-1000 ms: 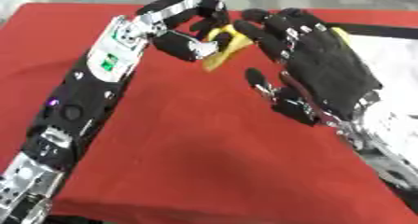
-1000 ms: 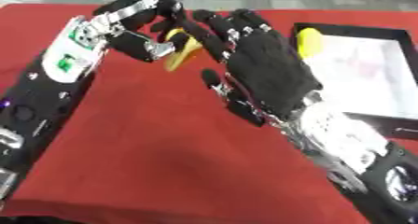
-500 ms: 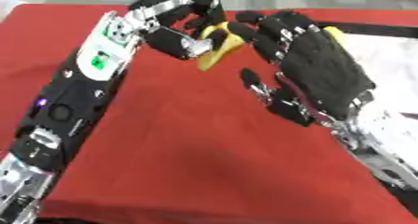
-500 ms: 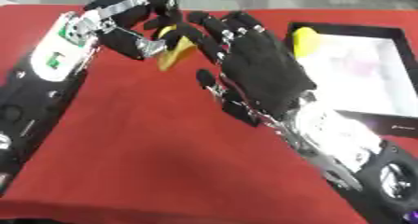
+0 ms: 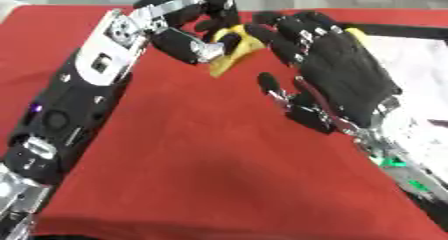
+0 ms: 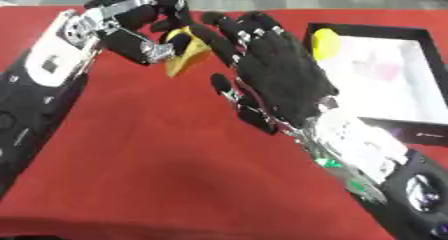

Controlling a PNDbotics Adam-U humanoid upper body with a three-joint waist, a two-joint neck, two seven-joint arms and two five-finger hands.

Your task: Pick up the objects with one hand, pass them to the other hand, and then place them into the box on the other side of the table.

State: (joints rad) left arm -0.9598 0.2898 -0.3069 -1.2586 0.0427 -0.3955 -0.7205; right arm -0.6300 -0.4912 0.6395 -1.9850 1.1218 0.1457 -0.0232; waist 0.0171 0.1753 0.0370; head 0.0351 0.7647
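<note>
A yellow object [image 5: 234, 50] hangs above the red table, pinched in the curled fingers of my left hand [image 5: 194, 20], which reaches in from the lower left. My right hand [image 5: 332, 79] is open with its back toward the camera. Its straight fingers touch the far side of the yellow object and its thumb hangs free below. The black-rimmed box [image 6: 409, 34] with a white floor lies at the right edge, and a round yellow thing [image 6: 325, 43] rests in its far-left corner. Part of the held object is hidden behind the fingers of both hands.
The red tablecloth [image 5: 201, 174] spreads below both arms toward the near edge. My left forearm [image 5: 79, 99] crosses the left side. My right forearm [image 6: 367, 169] covers the lower right, next to the box.
The whole picture has shifted a little, so the camera moved. Both hands stay together around the yellow object, with my right fingers slightly closer over it.
</note>
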